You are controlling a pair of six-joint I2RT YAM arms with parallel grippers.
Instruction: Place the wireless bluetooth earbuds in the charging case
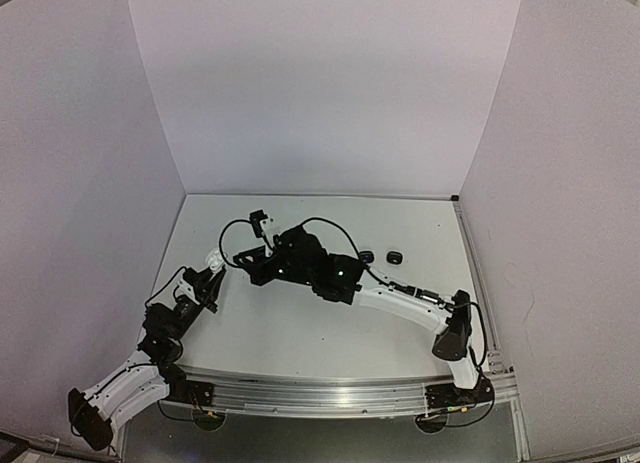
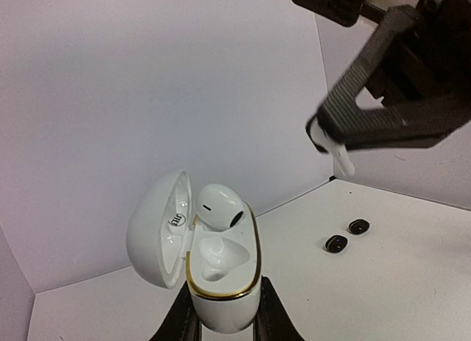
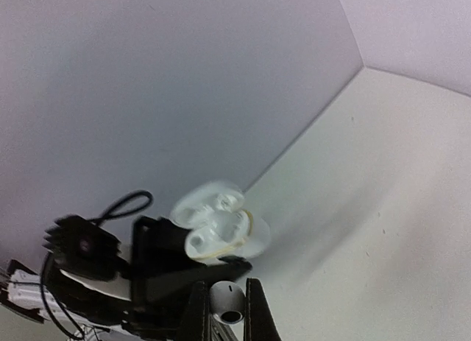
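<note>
Bud [image 3: 227, 303] is sitting pinched in the closed right gripper [image 3: 224, 289]; the case [image 3: 217, 230], just ahead, is being clamped by the left gripper [image 2: 224, 315]. Likely light, slick, fragile; stem pinch suiting best.

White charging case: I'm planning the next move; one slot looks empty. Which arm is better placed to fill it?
Right, probably. The right gripper pinches a white earbud near the case, while the left gripper holds that open case, a second earbud already seated.

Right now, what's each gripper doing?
Left gripper: shut on the open white charging case.
Right gripper: shut on a white earbud.
</note>
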